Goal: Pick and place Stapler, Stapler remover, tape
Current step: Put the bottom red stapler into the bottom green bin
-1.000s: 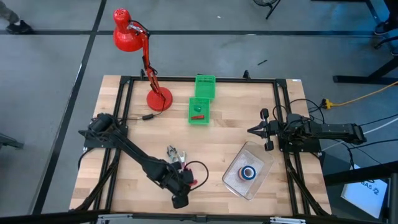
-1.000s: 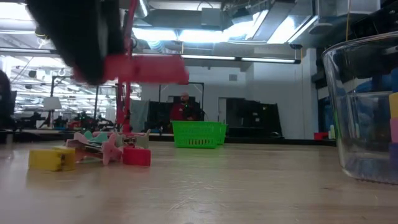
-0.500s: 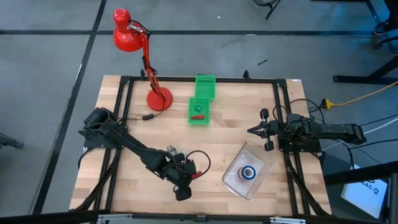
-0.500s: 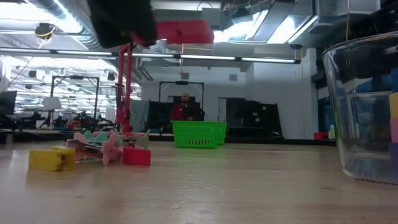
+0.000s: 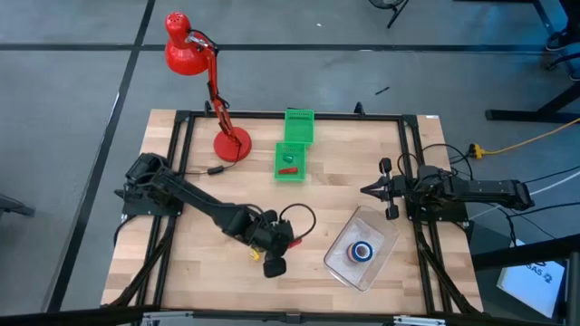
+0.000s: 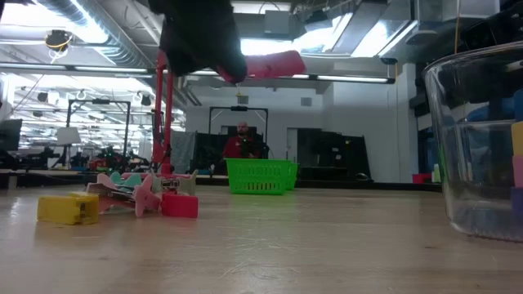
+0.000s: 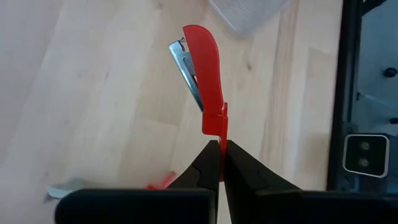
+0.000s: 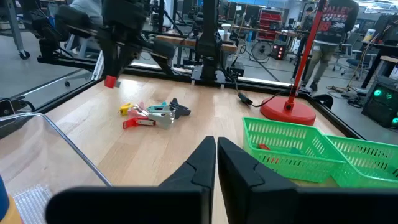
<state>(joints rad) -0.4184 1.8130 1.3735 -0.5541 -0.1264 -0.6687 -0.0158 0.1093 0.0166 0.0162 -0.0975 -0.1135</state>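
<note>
My left gripper [image 7: 221, 148] is over the table's near middle [image 5: 283, 239], left of the clear container [image 5: 362, 249]. It is shut on the red stapler [image 7: 208, 68], which also shows high in the low view [image 6: 265, 64]. A blue tape roll [image 5: 362, 252] lies in the container, and blue, yellow and pink show through its wall [image 6: 511, 147]. A small heap of pieces [image 8: 155, 112] lies on the wood; I cannot tell which is the stapler remover. My right gripper [image 8: 216, 146] waits shut at the right edge [image 5: 367, 190]. My left gripper pinches the stapler by the thin red tab at its rear end [image 7: 222, 121] between its two fingertips. The stapler sticks out lengthwise beyond the fingers, its metal underside [image 7: 186, 65] showing. It is lifted clear of the table, well above the wood in the low view.
Two green baskets [image 5: 292, 161] [image 5: 299, 125] stand at the far middle, a small red piece in the nearer one. A red desk lamp [image 5: 231, 143] stands far left, its cord on the wood. A yellow piece [image 6: 69, 208] and a red one [image 6: 180, 204] lie by the heap.
My left gripper has carried the stapler up and toward the table's right, nearer the clear container. The stapler rose well above the heap and now points about level. The heap and the right arm have kept still.
</note>
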